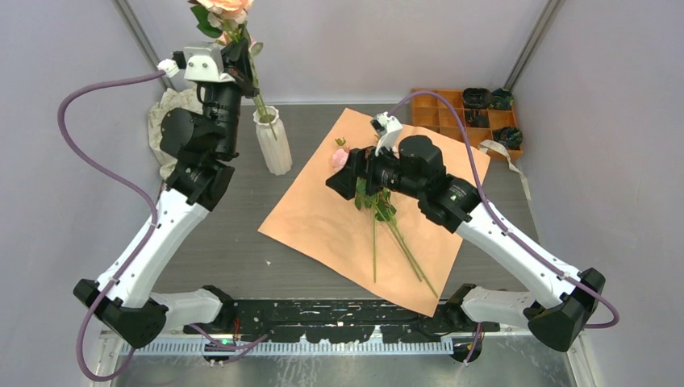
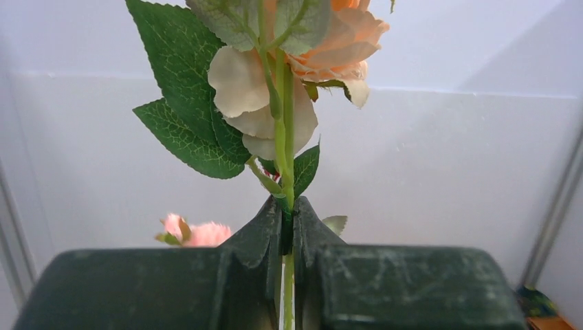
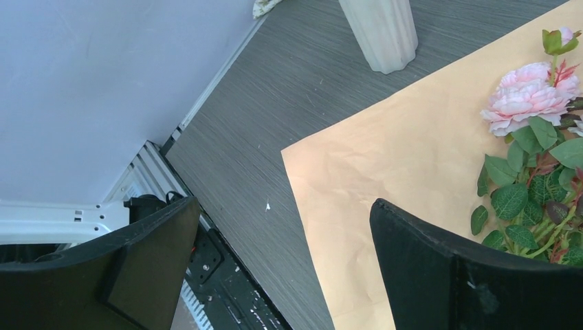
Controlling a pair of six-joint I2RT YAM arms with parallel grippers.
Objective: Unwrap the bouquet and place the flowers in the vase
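The left pincer (image 2: 287, 214) is clamped on the green stem (image 2: 283, 130) of a peach rose (image 2: 337, 38). Only the top view shows that stem running down to the mouth of the vase (image 1: 273, 141). The right pincer (image 3: 283, 230) gapes wide and holds nothing. It hangs over the orange paper (image 3: 405, 158), where the other flowers (image 1: 379, 205) lie on the desk (image 1: 226, 242).
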